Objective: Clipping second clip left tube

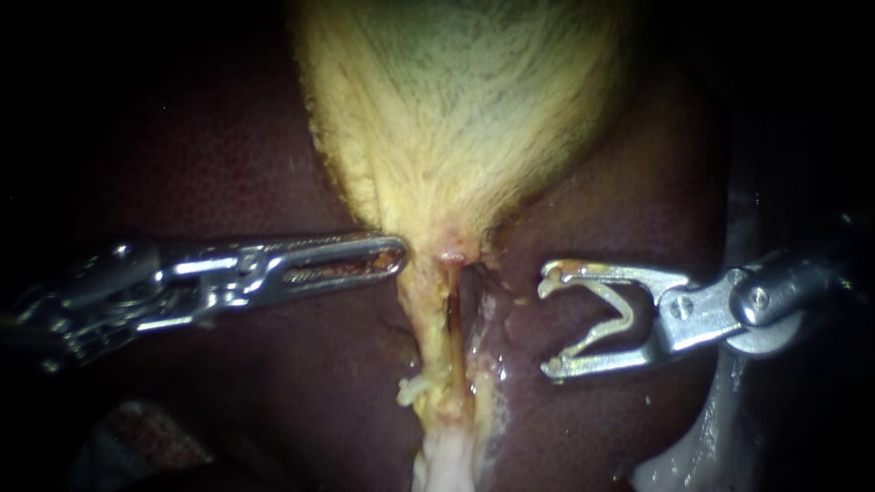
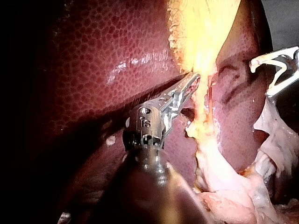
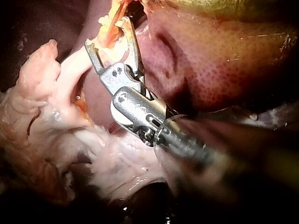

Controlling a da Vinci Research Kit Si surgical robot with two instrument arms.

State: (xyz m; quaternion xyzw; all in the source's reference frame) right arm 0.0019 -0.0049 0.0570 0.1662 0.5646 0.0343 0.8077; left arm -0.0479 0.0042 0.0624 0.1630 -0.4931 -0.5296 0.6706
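Holding an open clip (image 1: 624, 319) between wide-spread jaws, your right instrument (image 1: 547, 323) lies level, just beside the tube (image 1: 436, 342); your left instrument (image 1: 396, 260), jaws together, touches the gallbladder (image 1: 456, 109) neck

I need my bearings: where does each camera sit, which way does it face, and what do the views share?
Endoscope: close before the tissue, facing gallbladder, liver and tube; left instrument and right instrument, its jaws holding a clip, enter from the sides.
Left wrist: on the left arm, looking along its instrument to the tube; the right instrument shows beyond.
Right wrist: on the right arm, looking along its instrument at pale tissue.
Shared: endoscope and left wrist show both instruments.
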